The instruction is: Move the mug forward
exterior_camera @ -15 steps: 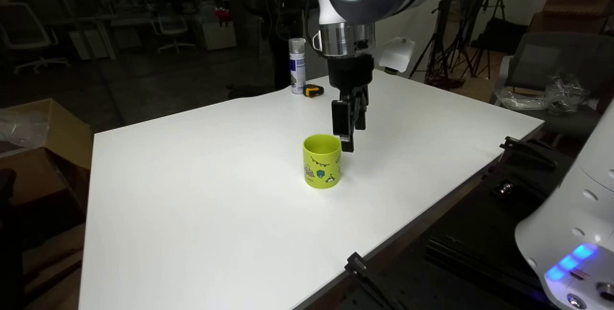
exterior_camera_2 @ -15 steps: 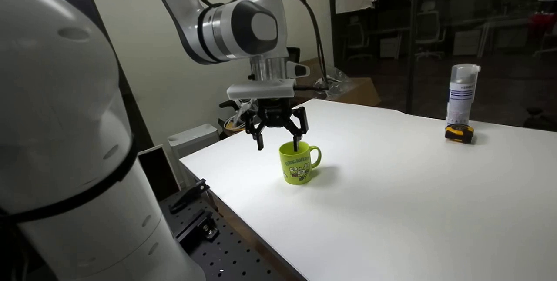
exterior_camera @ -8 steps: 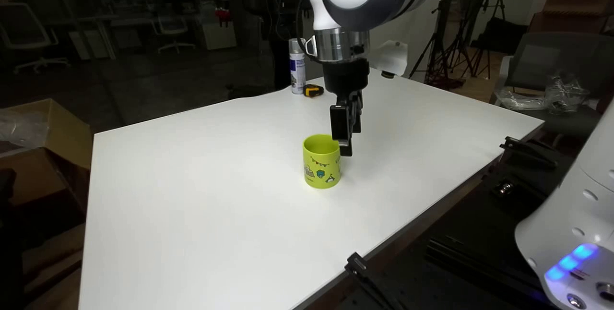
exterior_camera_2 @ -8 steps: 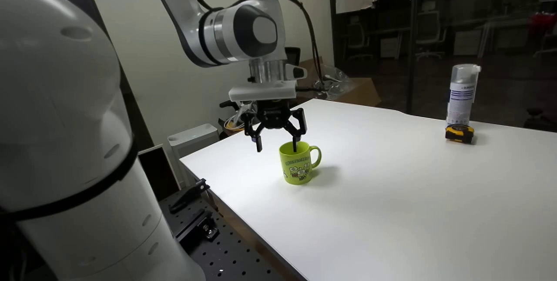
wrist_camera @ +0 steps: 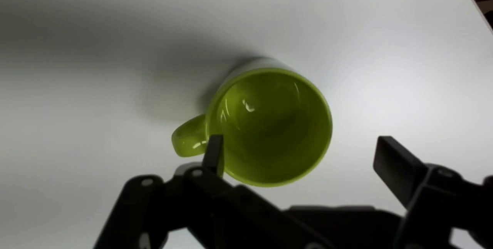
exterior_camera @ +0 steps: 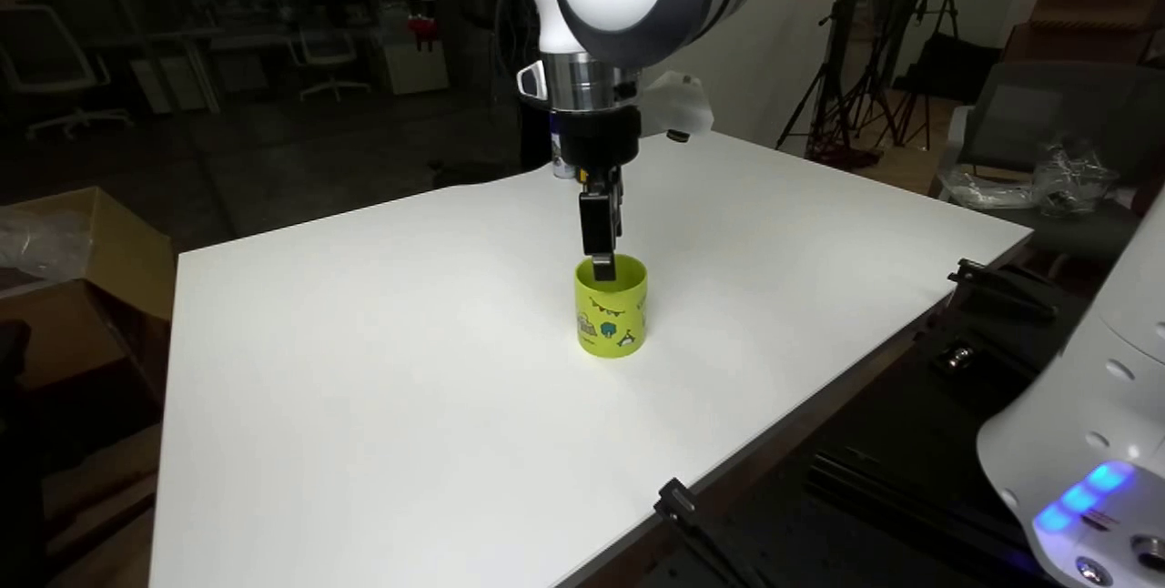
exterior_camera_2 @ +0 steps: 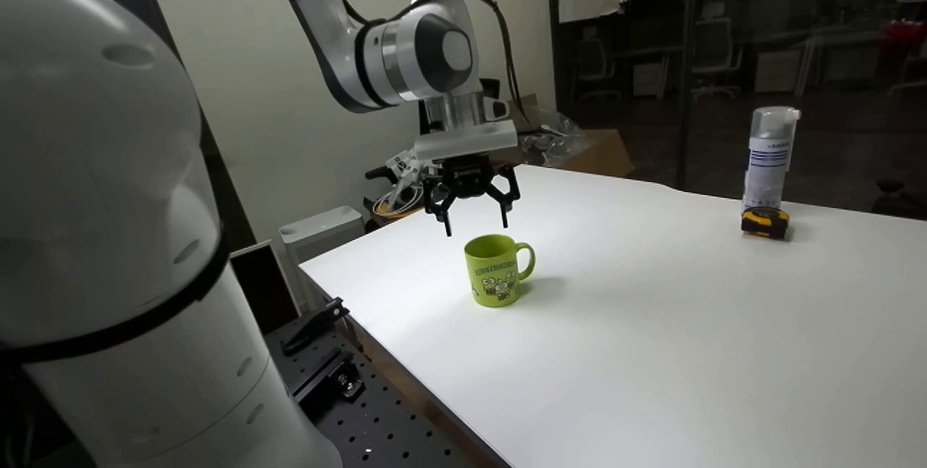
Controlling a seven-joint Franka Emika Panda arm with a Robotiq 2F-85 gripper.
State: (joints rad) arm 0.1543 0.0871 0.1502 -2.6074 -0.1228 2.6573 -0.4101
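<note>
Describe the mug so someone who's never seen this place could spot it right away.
Find the white table, then look below the open gripper. The mug stands upright there, cartoon prints on its side. Unlike the white bottle and the yellow-black gadget, it is lime green and has a handle.

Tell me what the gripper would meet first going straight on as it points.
Probably the lime-green mug: the gripper points down roughly above it, and in the wrist view one of the fingers overlaps it beside the handle. Depth is unclear, so that finger might land on the rim or pass inside.
</note>
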